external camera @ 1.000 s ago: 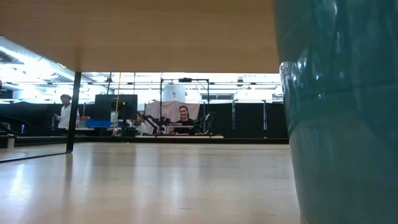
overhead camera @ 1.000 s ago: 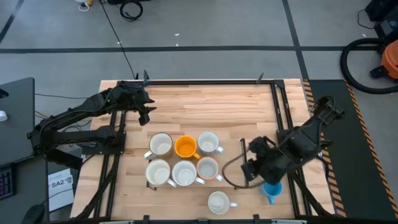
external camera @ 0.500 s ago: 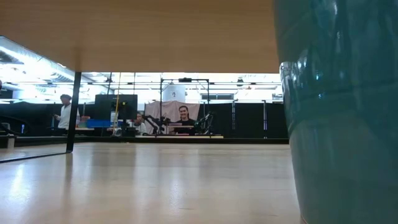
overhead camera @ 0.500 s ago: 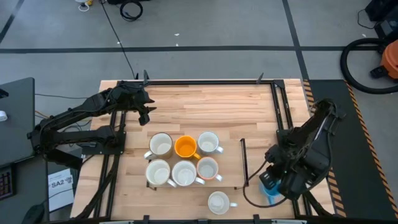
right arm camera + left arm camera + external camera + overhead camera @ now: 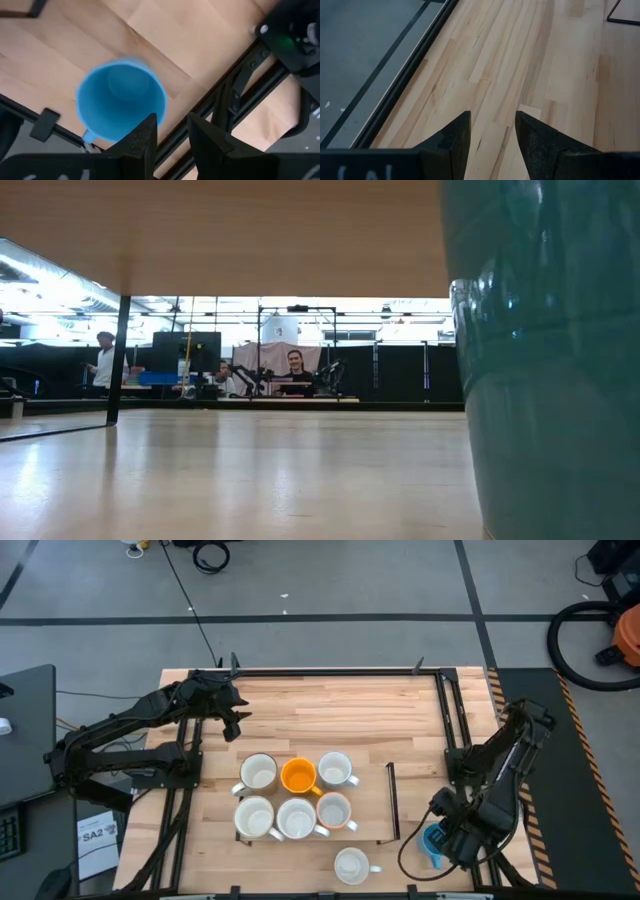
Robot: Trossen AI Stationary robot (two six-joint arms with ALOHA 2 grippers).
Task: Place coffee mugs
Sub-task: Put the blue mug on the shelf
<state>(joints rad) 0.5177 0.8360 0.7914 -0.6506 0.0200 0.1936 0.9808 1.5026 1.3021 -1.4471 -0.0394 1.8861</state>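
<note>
A blue mug [image 5: 120, 102] stands upright on its base near the table's near right corner; a dark teal mug fills the right of the low view [image 5: 540, 360]. My right gripper [image 5: 172, 131] hovers open above it, pointing down, with its fingers just beside the mug's rim, and covers most of the mug in the high view [image 5: 430, 840]. Several mugs stand grouped at mid-table: white ones [image 5: 258, 772], an orange one [image 5: 298, 776] and a white one [image 5: 333, 810] with a pale orange inside. Another white mug [image 5: 352, 865] stands alone near the front edge. My left gripper [image 5: 492, 130] waits open over the far left of the table [image 5: 235, 720].
A thin black frame [image 5: 392, 800] outlines the grouped mugs. Black metal rails [image 5: 235, 105] run along the table's right edge close to the blue mug. Bare wood [image 5: 330, 710] spans the far half of the table.
My right gripper has moved toward the table's near right corner and come down, tipping from a slant to point straight down over the blue mug. The blue mug and all other mugs have stayed in place.
</note>
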